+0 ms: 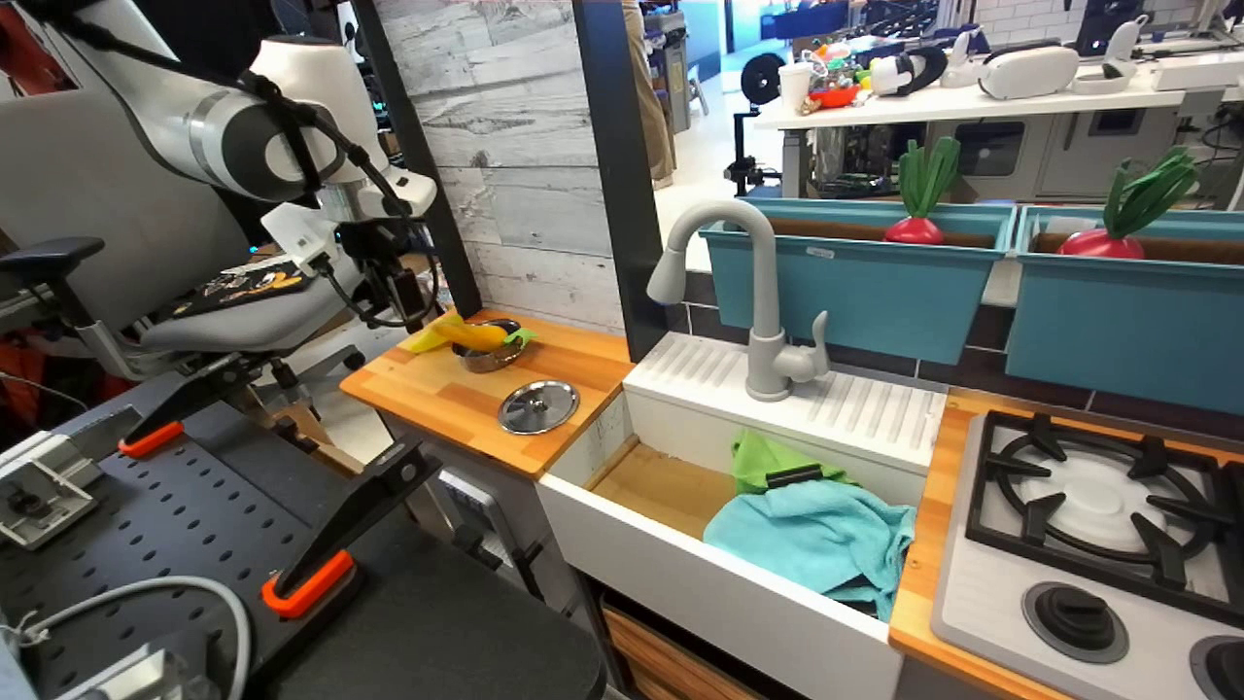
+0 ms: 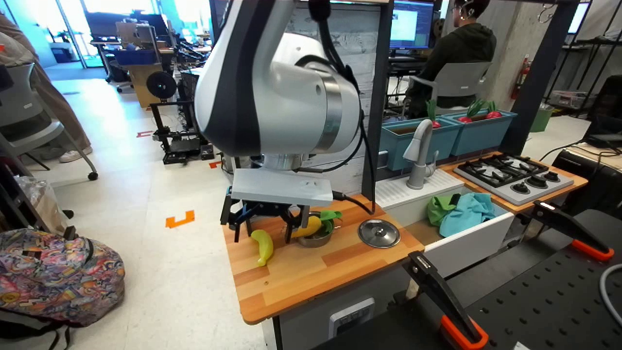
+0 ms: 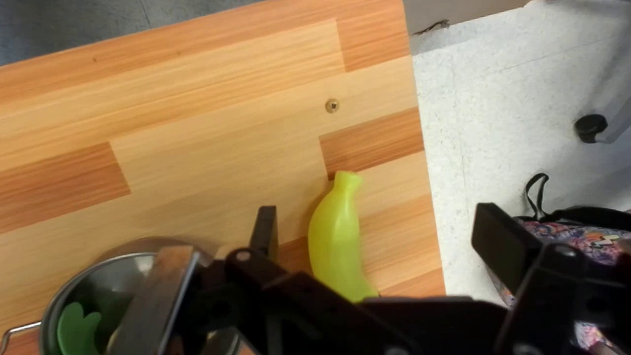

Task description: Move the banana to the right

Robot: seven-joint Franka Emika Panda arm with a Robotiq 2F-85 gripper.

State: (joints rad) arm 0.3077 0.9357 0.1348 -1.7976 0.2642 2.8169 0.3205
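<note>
The yellow banana [image 3: 336, 241] lies on the wooden counter, near its end edge, in the wrist view. It also shows in the exterior views [image 1: 425, 340] [image 2: 264, 248]. My gripper [image 3: 377, 217] is open and empty. In the wrist view the banana lies between the two fingers, closer to the left one, and its lower end is hidden behind the gripper body. In an exterior view the gripper [image 2: 262, 238] points down just above the banana, at the pot's side.
A metal pot [image 2: 316, 239] with a yellow-orange toy [image 2: 310, 226] and green leaf stands beside the banana. A round metal lid [image 2: 379, 234] lies near the sink [image 1: 719, 608]. The counter's end edge drops to the floor. A faucet [image 1: 766, 292] rises behind the sink.
</note>
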